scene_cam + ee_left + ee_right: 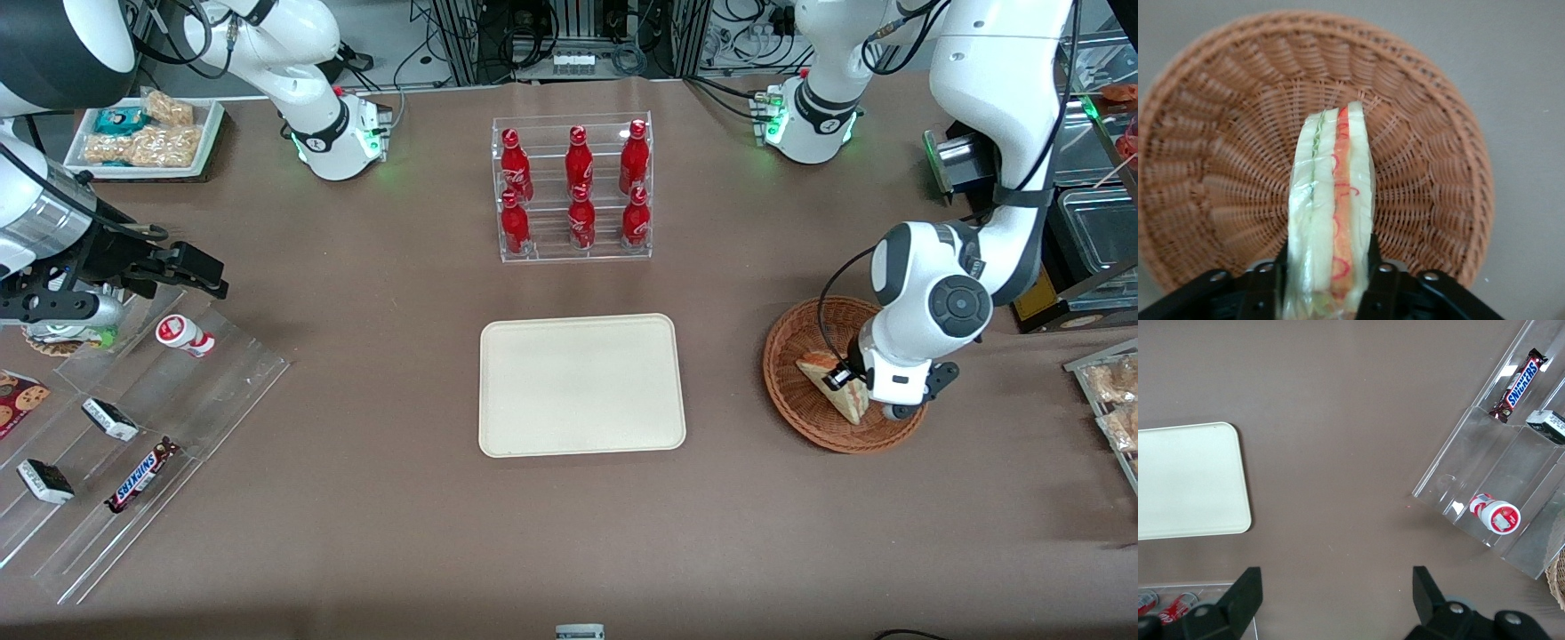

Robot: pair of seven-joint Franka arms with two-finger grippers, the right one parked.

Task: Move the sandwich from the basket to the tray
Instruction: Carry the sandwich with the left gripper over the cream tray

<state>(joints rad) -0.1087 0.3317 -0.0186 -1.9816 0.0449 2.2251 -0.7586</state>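
The sandwich point(836, 384) point(1330, 207), a pale bread wedge with red, orange and green layers, stands on edge in the round brown wicker basket point(796, 356) point(1218, 153). My left gripper point(845, 378) point(1327, 283) is down in the basket, shut on the sandwich, with a black finger pressed against each bread face. The cream rectangular tray point(582, 384) point(1185, 480) lies bare on the table, beside the basket toward the parked arm's end.
A clear rack of red bottles point(573, 188) stands farther from the front camera than the tray. Clear acrylic racks with snack bars point(140, 476) and a small red-and-white cup point(184, 336) sit at the parked arm's end. A white tray of snacks point(147, 133) is near the parked arm's base.
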